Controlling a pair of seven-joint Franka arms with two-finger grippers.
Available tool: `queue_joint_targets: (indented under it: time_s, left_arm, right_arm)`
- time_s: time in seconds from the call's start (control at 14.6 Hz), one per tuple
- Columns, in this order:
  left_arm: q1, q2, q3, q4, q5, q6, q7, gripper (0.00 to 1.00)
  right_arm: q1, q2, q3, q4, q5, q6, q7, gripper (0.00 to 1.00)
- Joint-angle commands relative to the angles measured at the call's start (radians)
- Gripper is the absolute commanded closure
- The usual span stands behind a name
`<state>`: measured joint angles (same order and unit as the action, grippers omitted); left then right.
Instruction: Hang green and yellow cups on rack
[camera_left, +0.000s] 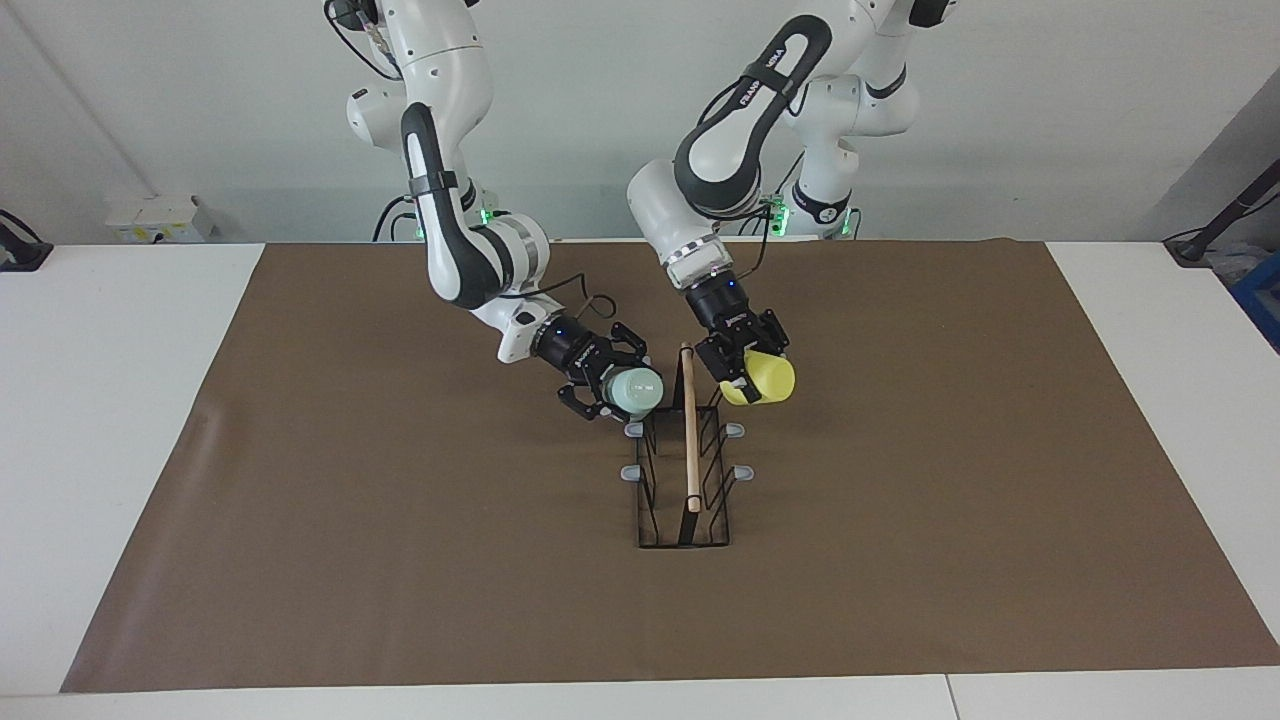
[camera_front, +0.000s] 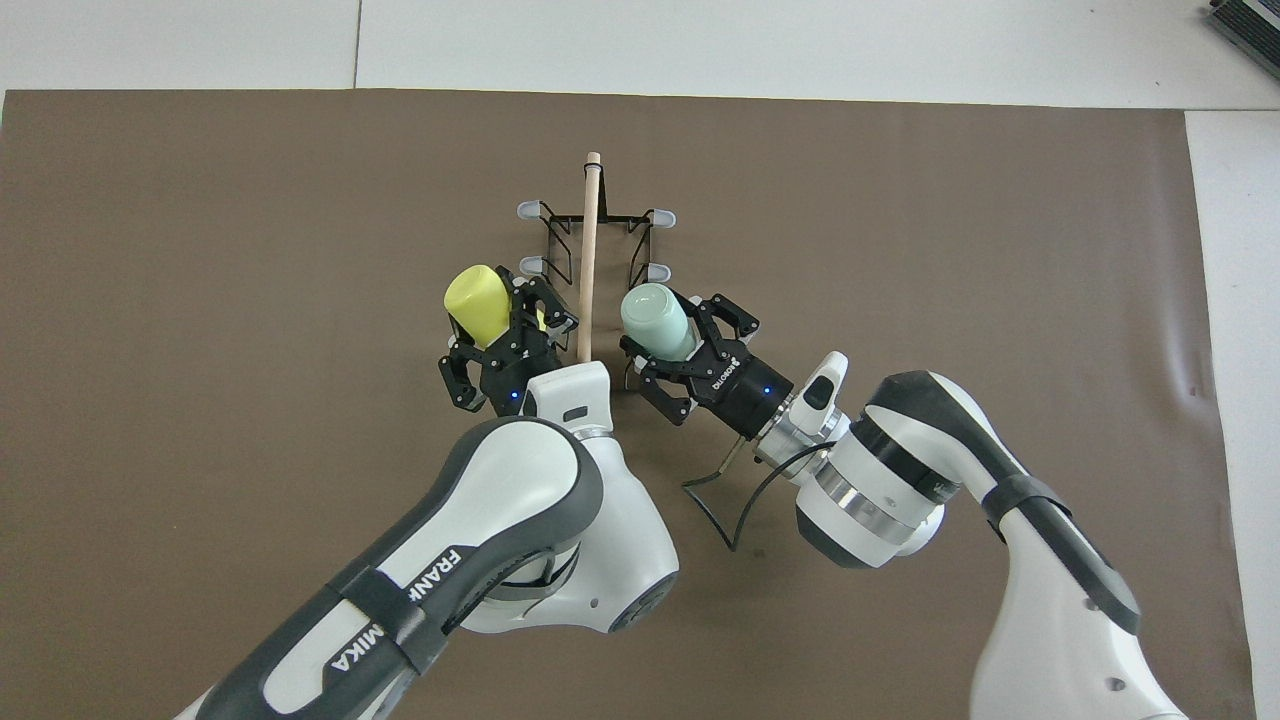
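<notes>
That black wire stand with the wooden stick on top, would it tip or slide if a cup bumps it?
Probably a little. The rack is thin open wire with a slim wooden rod, so it looks light and could slide on the brown mat. Its narrow, tall frame may rock sideways, which is the way the yellow cup and green cup approach.

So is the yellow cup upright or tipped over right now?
Tipped. The yellow cup lies sideways in the left gripper, closed base away from the gripper, beside the rack.

Cups (camera_left: 757, 380) beside rack (camera_left: 688, 470)
</notes>
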<state>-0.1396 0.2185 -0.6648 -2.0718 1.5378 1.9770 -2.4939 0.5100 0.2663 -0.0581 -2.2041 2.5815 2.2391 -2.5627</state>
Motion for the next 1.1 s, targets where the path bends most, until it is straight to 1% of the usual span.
queue_joint_targets:
  time_s: [0.0,0.27,0.48,0.55,0.62,0.69,0.75,0.82,0.89,1.03]
  left_arm:
    - [-0.021,0.041,-0.006,0.032,0.027,-0.049,-0.046,1.00]
    - [-0.037,0.041,-0.016,0.016,0.022,-0.069,-0.052,1.00]
    - [-0.035,0.041,-0.027,0.006,0.018,-0.090,-0.054,1.00]
    - [-0.037,0.041,-0.030,0.004,0.015,-0.092,-0.054,0.96]
    - [-0.037,0.041,-0.036,0.004,0.012,-0.093,-0.053,0.88]
    - [-0.037,0.041,-0.039,0.009,0.007,-0.098,-0.051,0.86]
    - [-0.037,0.041,-0.041,0.019,0.007,-0.104,-0.049,0.69]
    - [-0.037,0.039,-0.041,0.019,0.005,-0.105,-0.049,0.59]
    - [-0.037,0.039,-0.045,0.019,0.005,-0.109,-0.049,0.53]
    - [-0.037,0.039,-0.053,0.018,-0.002,-0.110,-0.048,0.33]
  right_arm:
    - [0.001,-0.001,0.003,-0.002,0.071,-0.001,-0.051,0.00]
    - [-0.005,-0.013,0.001,-0.002,0.059,0.005,-0.051,0.00]
    - [-0.054,-0.056,0.003,-0.005,-0.042,0.046,-0.048,0.00]
    - [-0.070,-0.079,0.003,-0.015,-0.081,0.074,-0.045,0.00]
    - [-0.086,-0.094,0.003,-0.022,-0.115,0.083,-0.045,0.00]
    - [-0.105,-0.105,0.003,-0.034,-0.147,0.083,-0.044,0.00]
    - [-0.123,-0.119,0.003,-0.043,-0.179,0.083,-0.042,0.00]
    - [-0.142,-0.128,0.003,-0.054,-0.216,0.083,-0.039,0.00]
    - [-0.168,-0.139,0.003,-0.057,-0.266,0.085,-0.036,0.00]
    - [-0.226,-0.147,0.003,-0.058,-0.383,0.083,-0.030,0.00]
